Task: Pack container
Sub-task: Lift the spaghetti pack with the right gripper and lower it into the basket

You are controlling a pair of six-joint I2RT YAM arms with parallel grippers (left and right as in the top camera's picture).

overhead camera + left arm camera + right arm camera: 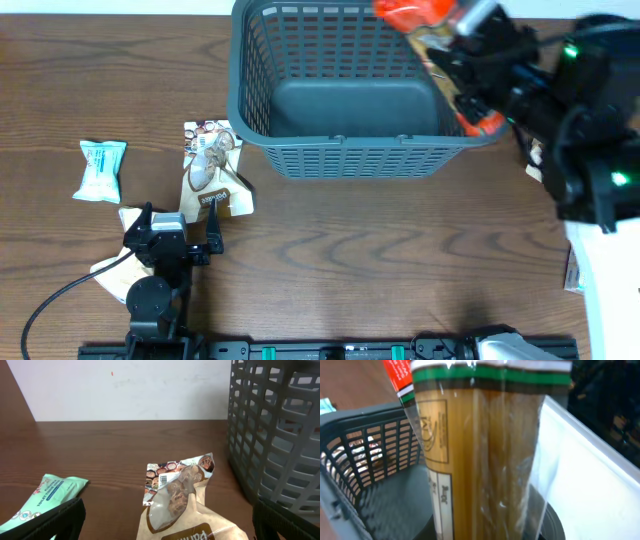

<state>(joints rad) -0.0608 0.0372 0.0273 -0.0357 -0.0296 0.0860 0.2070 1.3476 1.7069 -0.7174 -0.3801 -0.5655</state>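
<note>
Much of the right claw [468,62] is hidden. In the right wrist view a clear packet [480,455] fills the frame, so its fingers cannot be seen there. The packet carries a green band and a red-orange top, and its golden-brown contents are hard to name. From overhead part of the packet's middle is lost behind the dark arm. Pale wrappers [108,272] lie half covered by the left arm near the bench's near-left corner. A small item at the right edge [572,270] is cut off and cannot be identified.

The bench [380,260] is dark brown wood grain, with a black rail [330,350] along its near edge. A plain white wall [125,390] rises behind the far edge.

The container [340,150], a dark grey slotted basket, sits at the middle of the far edge. The right claw is clenched on the clear packet, holding it tilted above the container's right side.

The left claw [177,228] is spread wide and grips nothing, low towards the near-left corner. A brown snack pouch [212,175] lies just beyond its fingertips, near the container's left wall. A teal packet [102,170] lies apart towards the left edge.
</note>
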